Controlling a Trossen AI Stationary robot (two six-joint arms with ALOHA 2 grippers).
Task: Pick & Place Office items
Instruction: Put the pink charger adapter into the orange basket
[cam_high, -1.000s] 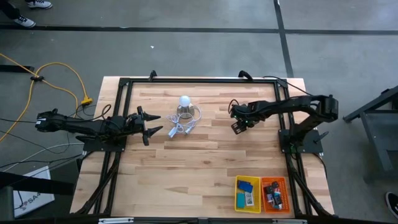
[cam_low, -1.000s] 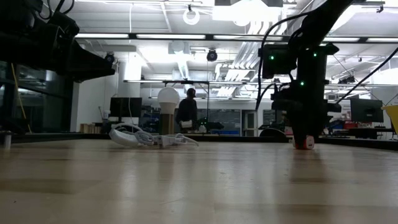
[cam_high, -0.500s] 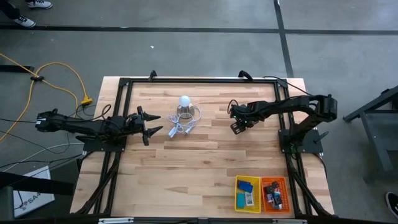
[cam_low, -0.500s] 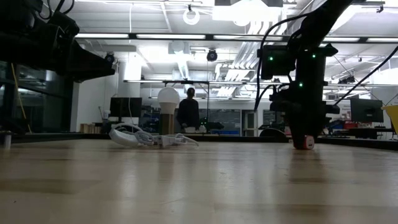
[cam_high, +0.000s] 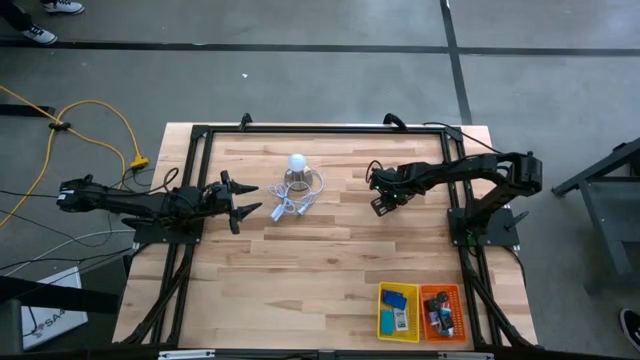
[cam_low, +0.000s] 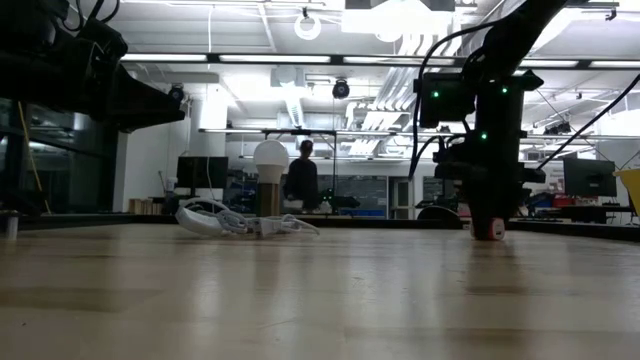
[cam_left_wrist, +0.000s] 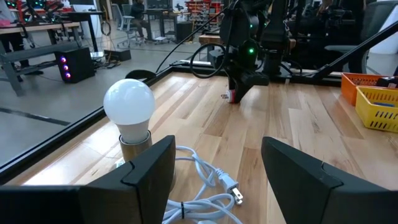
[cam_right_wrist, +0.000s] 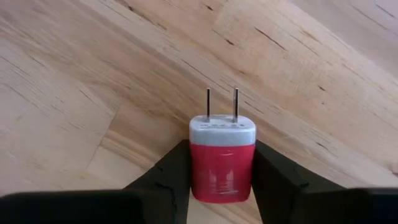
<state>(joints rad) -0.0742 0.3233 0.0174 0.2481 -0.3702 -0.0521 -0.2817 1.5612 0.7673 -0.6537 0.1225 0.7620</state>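
Sat square between the right gripper (cam_right_wrist: 222, 174) jaws, both touching its sides: red-and-white plug adapter (cam_right_wrist: 222, 155) on the tabletop (cam_high: 330, 250), right of centre, prongs pointing ahead; left gripper (cam_high: 240, 203) idle, part open, by the bulb (cam_high: 296, 162).

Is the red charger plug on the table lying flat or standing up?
Lying flat. The red charger plug rests on the wooden table between the right gripper's jaws, prongs pointing along the wood.

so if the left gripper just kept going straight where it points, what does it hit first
Most likely the right arm, straight ahead between the open fingers of the left gripper, with the looped white cord on the table below. How far ahead the arm stands is hard to judge.
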